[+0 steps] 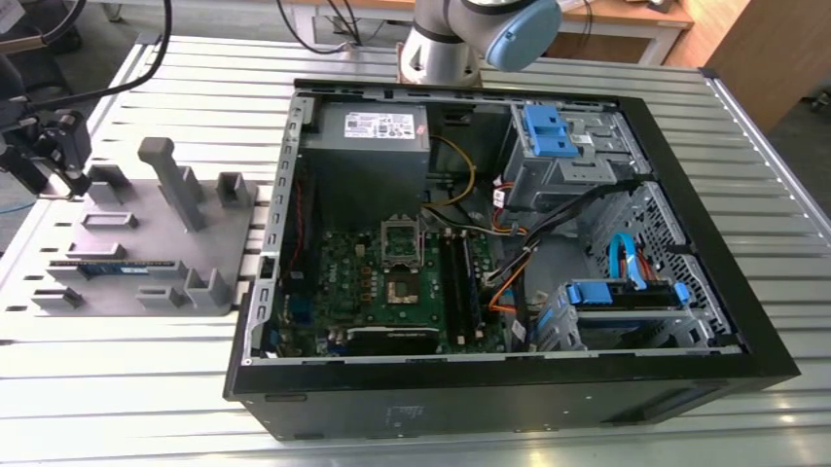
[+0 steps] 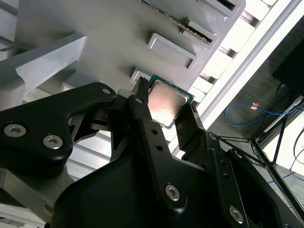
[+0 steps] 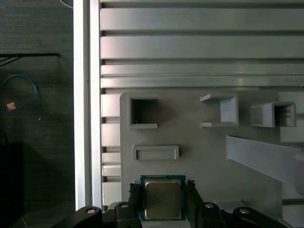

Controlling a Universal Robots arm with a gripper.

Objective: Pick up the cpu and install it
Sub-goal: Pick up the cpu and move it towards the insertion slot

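The cpu [image 3: 163,199] is a small square chip with a shiny metal top and a thin green rim. It sits between my gripper's [image 3: 163,189] two black fingers [image 3: 134,192], which lie against two of its opposite edges. In the second wrist view the cpu [image 2: 167,100] reflects light, with the gripper [image 2: 166,102] closed around it just over the grey fixture plate [image 2: 95,28]. In the exterior view the gripper [image 1: 58,180] hangs at the far corner of that plate [image 1: 143,243], on the exterior view's left. The open computer case [image 1: 727,321] holds the green motherboard with its socket [image 1: 400,258].
The fixture plate carries raised posts [image 1: 169,180], several small pockets [image 3: 143,111] and a memory stick [image 1: 111,265]. Inside the case are a power supply [image 1: 374,131], blue drive bays [image 1: 552,131] and orange and black cables [image 1: 507,282]. The slatted metal table's edge [image 3: 81,95] runs close beside the gripper.
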